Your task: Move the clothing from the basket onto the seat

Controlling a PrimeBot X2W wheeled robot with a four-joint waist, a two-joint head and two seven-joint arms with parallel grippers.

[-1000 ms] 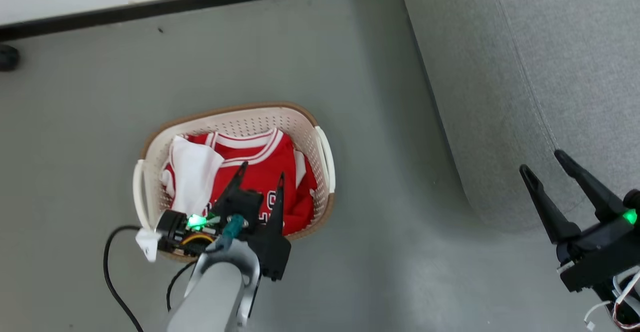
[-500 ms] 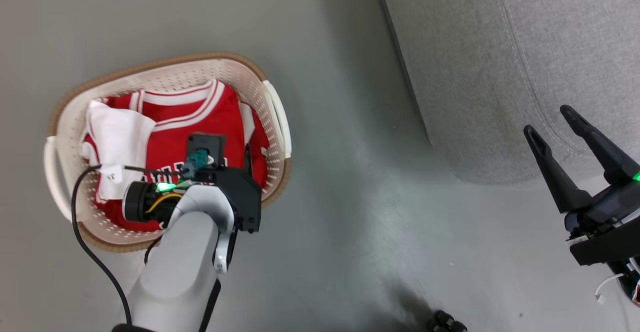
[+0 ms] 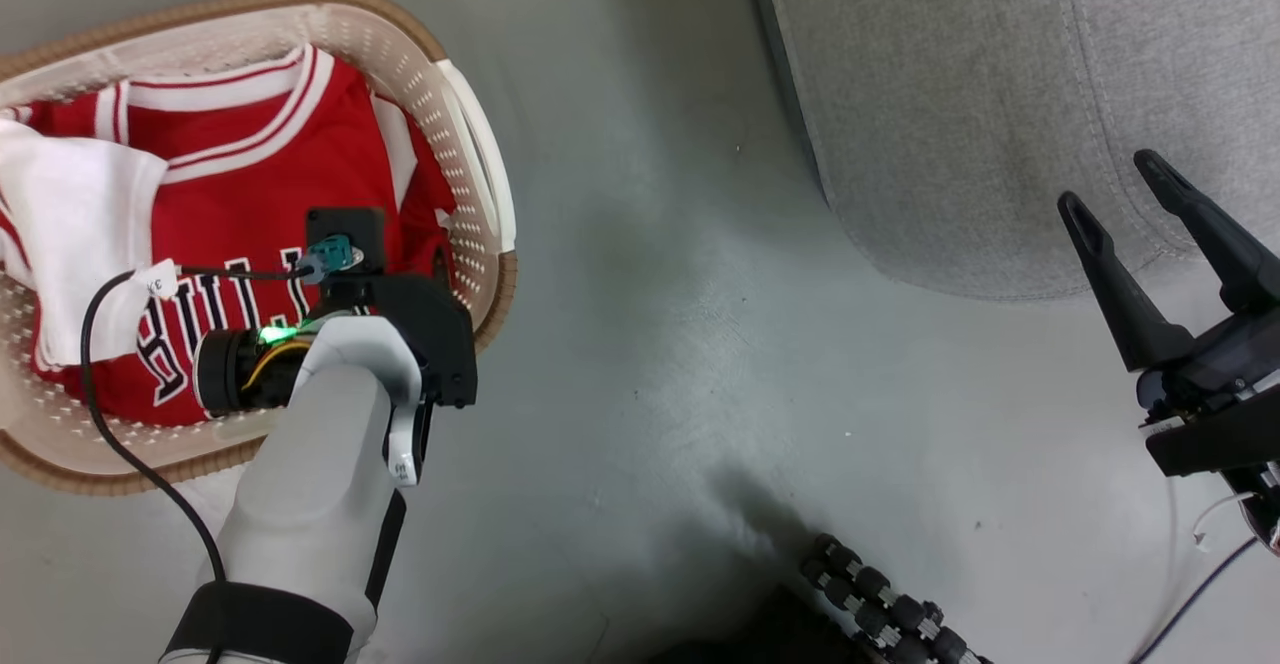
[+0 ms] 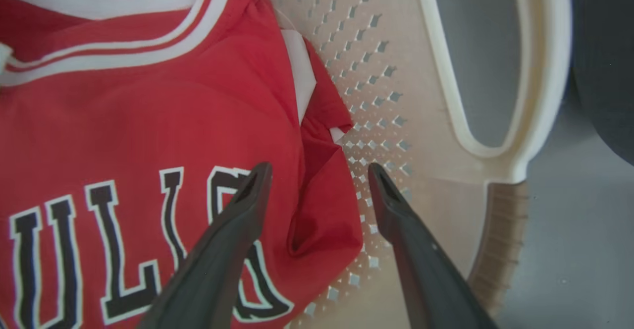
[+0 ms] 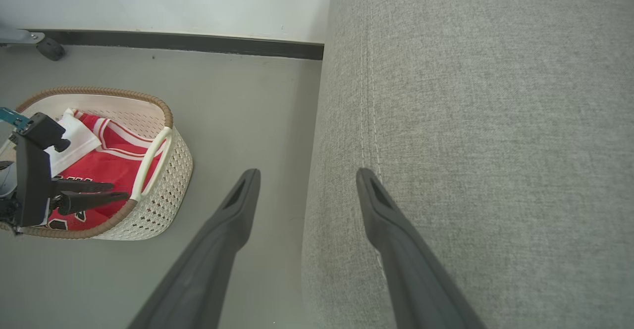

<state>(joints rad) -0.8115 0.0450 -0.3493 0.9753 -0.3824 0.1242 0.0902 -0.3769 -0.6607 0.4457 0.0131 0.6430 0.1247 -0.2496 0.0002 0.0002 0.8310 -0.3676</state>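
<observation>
At left wrist frame's centre, below the spread-apart left gripper (image 4: 318, 170): soft, light, limp red basketball jersey cloth (image 4: 148, 111). Pinch its bunched fold (image 4: 322, 210).

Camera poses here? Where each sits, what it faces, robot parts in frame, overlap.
Head view: on the head, looking down; the basket left, the seat right; left forearm and right gripper show.
Left wrist view: on that wrist, looking along the open left gripper at the clothing in the basket.
Right wrist view: on that wrist, facing the seat's edge past its open fingers.
Shared: head and right wrist views both hold basket, clothing, seat.
</observation>
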